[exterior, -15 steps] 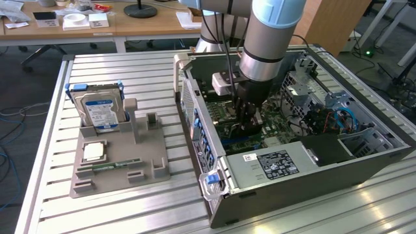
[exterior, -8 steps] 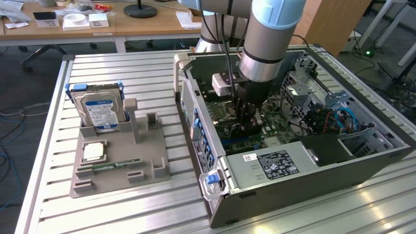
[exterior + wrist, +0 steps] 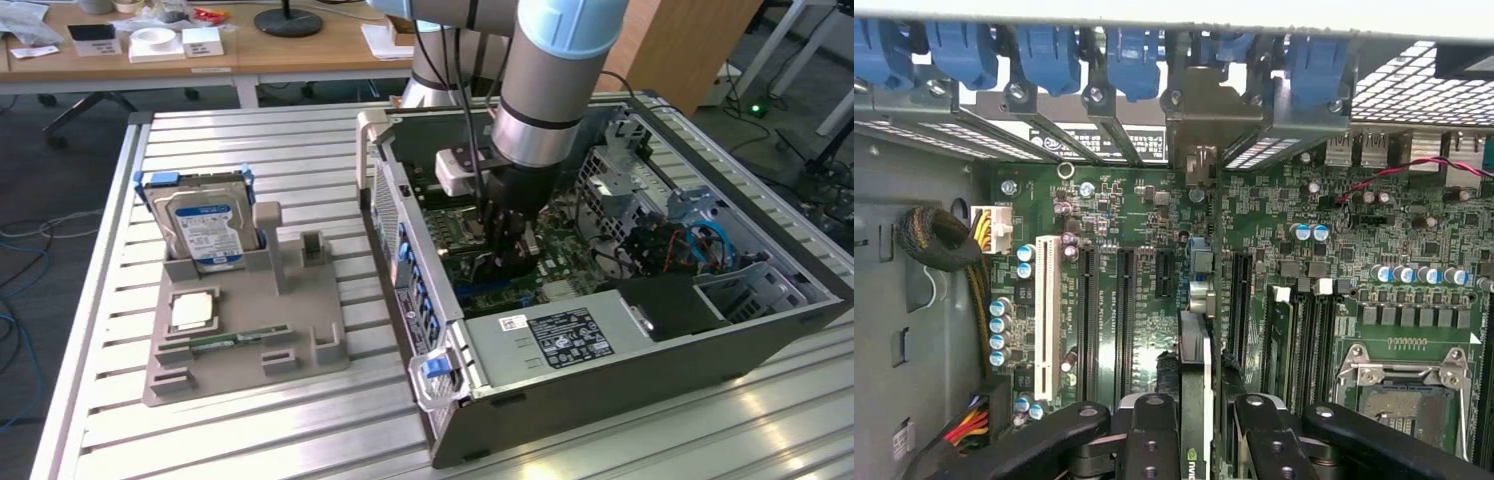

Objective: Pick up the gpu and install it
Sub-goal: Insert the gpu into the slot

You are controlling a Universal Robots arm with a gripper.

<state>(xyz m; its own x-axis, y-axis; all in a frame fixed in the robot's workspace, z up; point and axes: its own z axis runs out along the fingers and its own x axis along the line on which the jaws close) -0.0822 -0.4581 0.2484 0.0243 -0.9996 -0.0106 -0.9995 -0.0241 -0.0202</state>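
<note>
End effector (image 3: 1195,425) is clamped on the gpu (image 3: 1194,360), which stands edge-on over the motherboard (image 3: 1294,200) slots. The card seems light and stiff but fragile, so it is best gripped by its edges, not its components.

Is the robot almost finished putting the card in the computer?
Getting close. Done: the gpu is off the grey holder and inside the computer case. In hand: the jaws grip it edge-on over the motherboard slots. Left: seating it. I can't tell whether it's pushed into a slot.
</note>
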